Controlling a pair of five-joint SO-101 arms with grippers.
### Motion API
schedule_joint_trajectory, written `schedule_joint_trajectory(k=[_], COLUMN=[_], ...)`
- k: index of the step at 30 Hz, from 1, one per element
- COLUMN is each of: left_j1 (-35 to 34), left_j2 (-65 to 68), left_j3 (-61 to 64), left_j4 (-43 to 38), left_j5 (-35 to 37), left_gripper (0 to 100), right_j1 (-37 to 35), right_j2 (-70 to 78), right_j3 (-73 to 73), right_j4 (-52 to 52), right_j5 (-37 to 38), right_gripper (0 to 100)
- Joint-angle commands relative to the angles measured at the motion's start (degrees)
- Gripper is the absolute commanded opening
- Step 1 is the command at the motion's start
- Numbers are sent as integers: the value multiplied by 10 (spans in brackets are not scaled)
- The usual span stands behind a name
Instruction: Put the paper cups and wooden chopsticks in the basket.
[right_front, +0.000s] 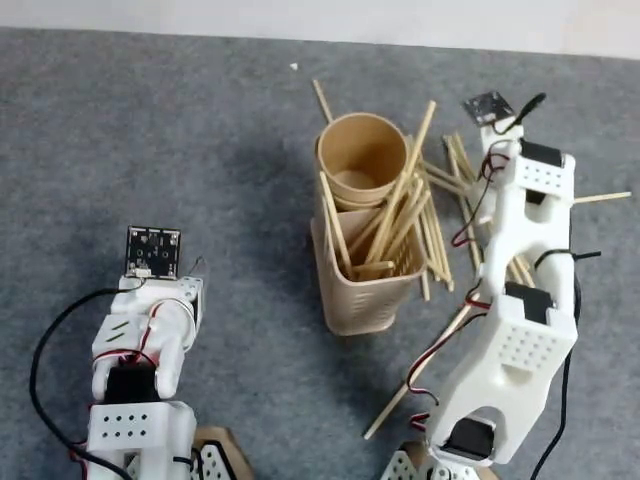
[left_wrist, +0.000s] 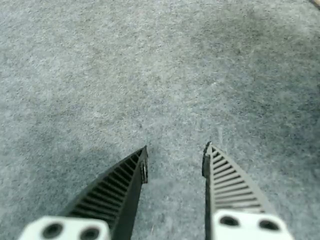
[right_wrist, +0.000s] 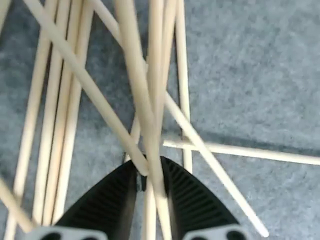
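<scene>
A tan basket (right_front: 360, 300) stands mid-table, holding stacked paper cups (right_front: 362, 150) and several wooden chopsticks (right_front: 395, 215) that lean out of it. More loose chopsticks (right_front: 447, 175) lie fanned on the grey carpet to its right. The right arm (right_front: 520, 210) stretches over that pile. My right gripper (right_wrist: 150, 167) is shut on chopsticks (right_wrist: 135, 75) that run up between its black fingers, with other sticks crossing beneath. My left gripper (left_wrist: 175, 152) hangs open over bare carpet at the lower left, nothing between its fingers.
A long chopstick (right_front: 410, 390) lies diagonally by the right arm's base. Another single stick (right_front: 322, 100) lies behind the basket, and one (right_front: 600, 198) pokes out to the far right. The left arm (right_front: 150, 320) sits well apart from the basket.
</scene>
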Motion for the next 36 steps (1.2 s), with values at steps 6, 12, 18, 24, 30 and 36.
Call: schedule_joint_trajectory(k=[6, 12, 18, 24, 30, 36], left_j1=[9, 9, 9, 9, 9, 9], left_j2=[-6, -6, -6, -6, -6, -6], left_j3=[-3, -3, -3, -3, -3, -3], left_j4=[-10, -10, -10, -10, -10, -10], left_j5=[-4, -4, -4, -4, -4, -4], left_gripper=[203, 203, 203, 203, 203, 203], right_j1=[-4, -3, -5, -6, -18, -19], right_j2=[-8, -7, 1, 5, 6, 51], right_j3=[-24, -22, -15, -14, -10, -14], right_j4=[69, 76, 80, 77, 76, 68], right_j5=[91, 110, 107, 107, 110, 109], right_gripper=[18, 44, 180, 180, 180, 180])
